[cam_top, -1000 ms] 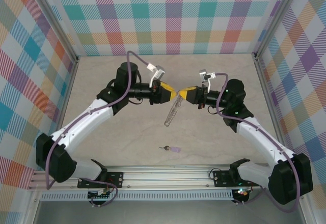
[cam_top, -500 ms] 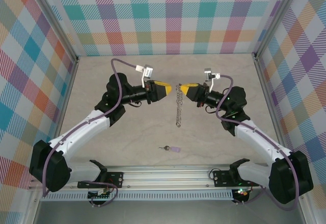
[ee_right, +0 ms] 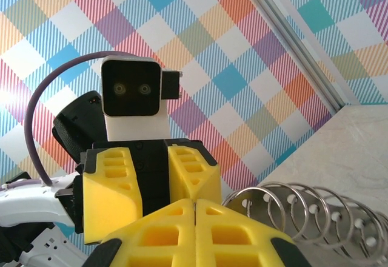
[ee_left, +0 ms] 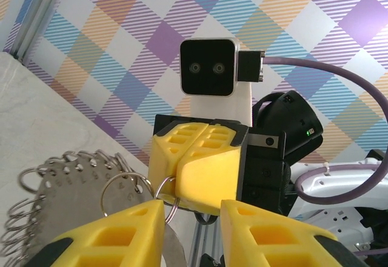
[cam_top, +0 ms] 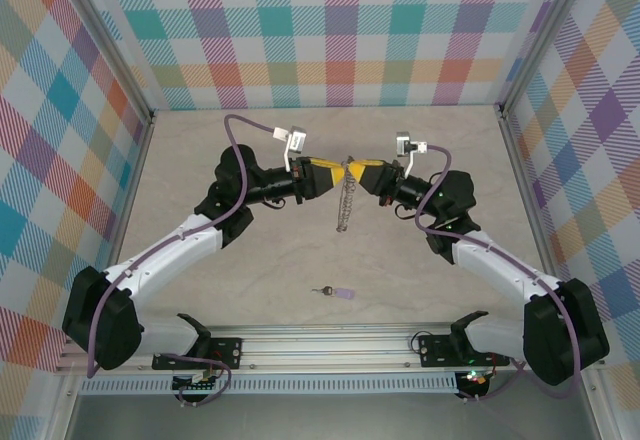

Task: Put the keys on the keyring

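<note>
Aluminium rail (cam_top: 330, 345) is running across the near edge of the table (cam_top: 270, 260), and your two arms are rising from it, one on each side.

Just beyond the rail, between the two bases, one set of keys (cam_top: 333, 292) is lying flat on the bare tabletop: a single dark key joined to a single pale lilac tag. It is too small for you to make out any detail, and it is well apart from both grippers.

Farther in, above mid-table, your two grippers are meeting tip to tip. One keyring (cam_top: 343, 205) is hanging down from that meeting point, clear of the keys. From overhead it is showing almost edge-on, so its hoop is hard to read.

Your right gripper (cam_top: 357, 172) is clenched, its yellow pads pressed together, and the left wrist view is showing it pinching a wire loop on the keyring's rim. Your left gripper (cam_top: 335, 172) is facing it with a gap between its fingers (ee_left: 109, 233). Whether they are touching a loop you cannot tell.

Both wrist views are cutting the keyring off at the frame edge, leaving part of the hoop and several rim loops.

Behind everything, a pastel checked wall (cam_top: 340, 30) is closing off the far side.
</note>
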### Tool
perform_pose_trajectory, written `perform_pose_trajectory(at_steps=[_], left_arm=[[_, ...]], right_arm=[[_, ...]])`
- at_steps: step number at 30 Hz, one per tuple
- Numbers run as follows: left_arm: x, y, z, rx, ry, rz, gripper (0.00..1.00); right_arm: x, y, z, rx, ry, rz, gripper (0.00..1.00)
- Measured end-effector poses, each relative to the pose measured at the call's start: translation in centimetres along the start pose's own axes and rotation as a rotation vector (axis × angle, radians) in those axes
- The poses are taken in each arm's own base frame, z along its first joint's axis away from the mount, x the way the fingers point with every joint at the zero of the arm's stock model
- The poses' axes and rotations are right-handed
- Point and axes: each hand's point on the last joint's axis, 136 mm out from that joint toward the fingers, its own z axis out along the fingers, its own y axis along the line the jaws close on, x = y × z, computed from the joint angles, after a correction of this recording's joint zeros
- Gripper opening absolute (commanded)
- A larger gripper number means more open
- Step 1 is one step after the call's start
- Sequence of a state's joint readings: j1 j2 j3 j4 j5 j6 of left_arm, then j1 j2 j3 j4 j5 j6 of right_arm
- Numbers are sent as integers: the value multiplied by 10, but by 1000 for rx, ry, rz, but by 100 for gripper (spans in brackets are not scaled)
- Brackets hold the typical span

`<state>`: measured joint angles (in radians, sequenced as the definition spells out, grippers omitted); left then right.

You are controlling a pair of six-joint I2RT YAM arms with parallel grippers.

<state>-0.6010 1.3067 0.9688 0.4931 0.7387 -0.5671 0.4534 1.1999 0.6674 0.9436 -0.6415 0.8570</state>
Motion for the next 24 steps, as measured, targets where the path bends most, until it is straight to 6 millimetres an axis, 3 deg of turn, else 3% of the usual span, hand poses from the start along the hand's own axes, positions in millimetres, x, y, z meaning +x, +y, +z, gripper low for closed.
perform_pose_trajectory(at_steps=[7,15,24], left_arm=[[0,1,1,2,-3,1,30],[-3,3,-5,-45,-25,27,43],[-4,4,-8,-64,-33,34,38]], right_arm=[[-1,1,0,-1,-5,-4,0],[-1,-3,0,14,-6,2,0],[0,-3,0,17,-4,6,0]])
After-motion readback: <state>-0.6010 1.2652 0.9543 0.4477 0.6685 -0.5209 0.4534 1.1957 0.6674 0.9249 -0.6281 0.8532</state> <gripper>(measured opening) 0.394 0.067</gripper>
